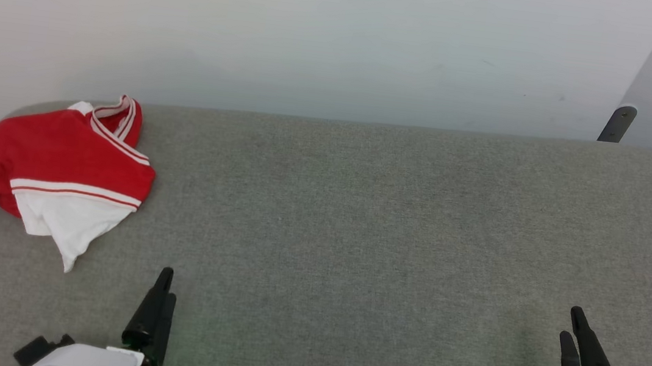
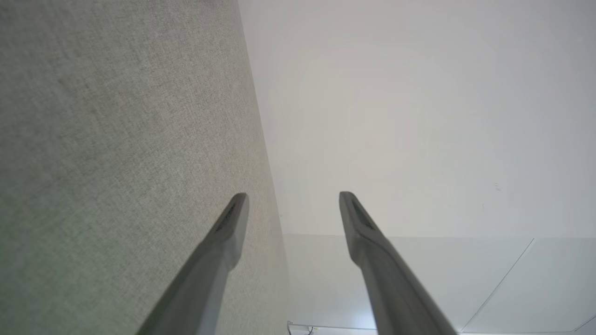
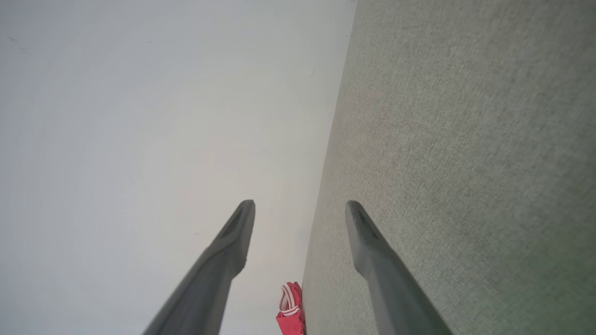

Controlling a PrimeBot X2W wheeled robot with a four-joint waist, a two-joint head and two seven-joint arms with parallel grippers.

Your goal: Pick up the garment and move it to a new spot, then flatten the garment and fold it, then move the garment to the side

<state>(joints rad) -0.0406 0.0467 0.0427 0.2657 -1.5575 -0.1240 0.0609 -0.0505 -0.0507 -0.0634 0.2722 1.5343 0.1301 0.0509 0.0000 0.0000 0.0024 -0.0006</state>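
Grey fabric-topped counter [image 1: 358, 223] spans the view, with a pale wall [image 1: 318, 35] behind its far edge. Garment [image 1: 52, 158] lies crumpled at the far left. Its long axis runs roughly left-right, with the collar toward the wall and the white sleeve pointing near. Left gripper [image 1: 168, 285] near left, right gripper [image 1: 571, 322] near right: both jaws wide, holding nothing, well apart from the garment.

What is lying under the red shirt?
The garment lies crumpled on the grey fabric surface. Anything beneath its folds is hidden.
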